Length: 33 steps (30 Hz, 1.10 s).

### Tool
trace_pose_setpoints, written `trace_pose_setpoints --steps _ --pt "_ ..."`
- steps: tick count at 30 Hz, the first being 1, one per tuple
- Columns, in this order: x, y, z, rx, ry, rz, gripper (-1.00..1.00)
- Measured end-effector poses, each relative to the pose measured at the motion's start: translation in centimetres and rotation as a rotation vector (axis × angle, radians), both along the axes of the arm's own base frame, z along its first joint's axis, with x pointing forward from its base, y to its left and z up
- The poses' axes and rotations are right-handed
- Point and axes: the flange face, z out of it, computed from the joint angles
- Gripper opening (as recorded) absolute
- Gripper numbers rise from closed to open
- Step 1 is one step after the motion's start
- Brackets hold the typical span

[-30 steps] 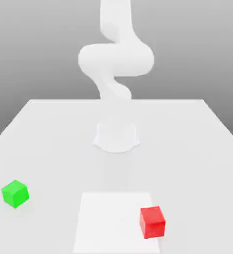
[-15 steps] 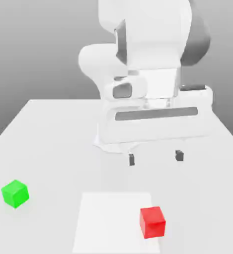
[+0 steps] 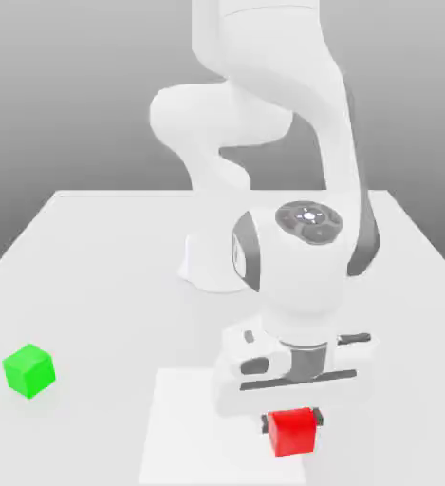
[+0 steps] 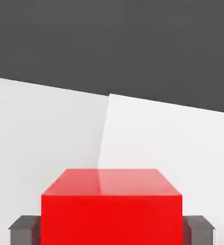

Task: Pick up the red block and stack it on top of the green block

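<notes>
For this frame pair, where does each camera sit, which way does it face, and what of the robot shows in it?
Exterior view: off the arm, facing the white arm across the table; the gripper is closed on the red block, with the green block toward the exterior view's left.
Hand view: on the hand, looking past the dark fingertips pressed to the red block's sides.
Shared: red block, gripper, table.

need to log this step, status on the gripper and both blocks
Gripper down on the table, fingers shut on the red block. Green block sits apart toward the exterior view's left, untouched. White square between them.
</notes>
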Motion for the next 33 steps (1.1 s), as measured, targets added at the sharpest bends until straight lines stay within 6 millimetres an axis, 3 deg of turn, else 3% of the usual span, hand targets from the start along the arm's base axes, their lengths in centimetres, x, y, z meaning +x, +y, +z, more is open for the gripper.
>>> trace_pose_setpoints --steps 3,8,9,15,20,26,33 --pt "0.0 0.0 0.1 0.000 0.000 0.000 -1.00" --pt "0.0 0.0 5.3 0.000 0.000 0.000 -1.00" --pt "0.1 -0.8 6.0 -0.002 0.000 -0.006 -1.00" --pt "0.5 -10.8 7.5 -0.021 -0.003 -0.088 -1.00" --pt "-1.0 -19.9 8.4 -0.028 -0.002 -0.171 -1.00" --pt "-5.0 -29.3 9.4 -0.023 0.000 -0.256 -1.00" --pt "-12.1 -38.4 9.9 -0.002 0.001 -0.357 -1.00"
